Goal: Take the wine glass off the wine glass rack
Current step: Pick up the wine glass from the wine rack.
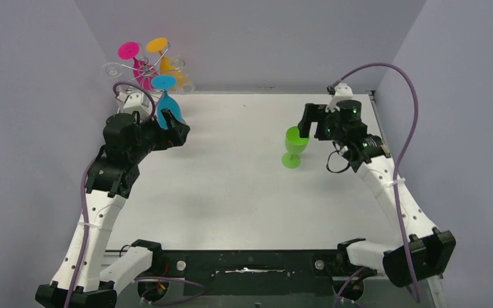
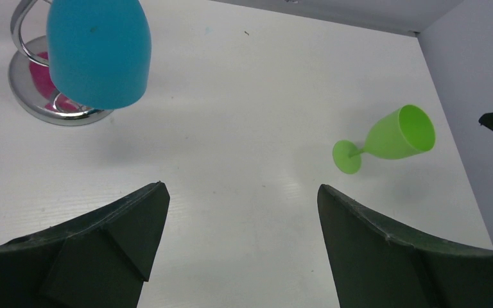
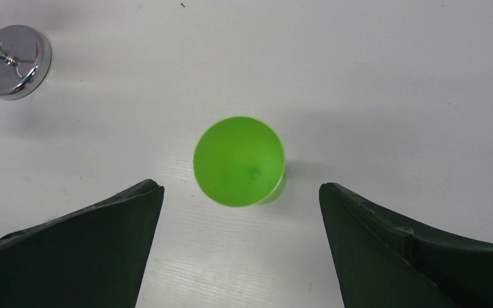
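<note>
Back left corner of the white table (image 1: pixel 231 192): thin silver wire wine glass rack (image 1: pixel 142 66) with curled scroll arms and a round shiny metal base, loaded with upside-down glasses: a pink plastic glass (image 1: pixel 129 50), a yellow plastic glass (image 1: pixel 158 45), and clear glasses (image 1: pixel 112 69) at the sides. The blue plastic wine glass (image 1: pixel 168 110) hangs bowl-down from the rack's near arm, foot up on the wire, not yet off. Left gripper (image 1: pixel 174 135) sits just in front of and below that bowl; the top view overlaps them, so contact cannot be told there. In the left wrist view both dark fingers (image 2: pixel 103 250) are spread wide with nothing between them, and the blue bowl is up and left of the left finger, apart from it, over the rack base. Middle-right of the table: green plastic wine glass (image 1: pixel 293 146) standing upright on its foot, well apart from the rack. Right gripper (image 1: pixel 308 123) hovers right over it. The right wrist view looks straight down into the green bowl, fingers (image 3: pixel 90 244) parted wide to either side, not touching the glass, holding nothing.
</note>
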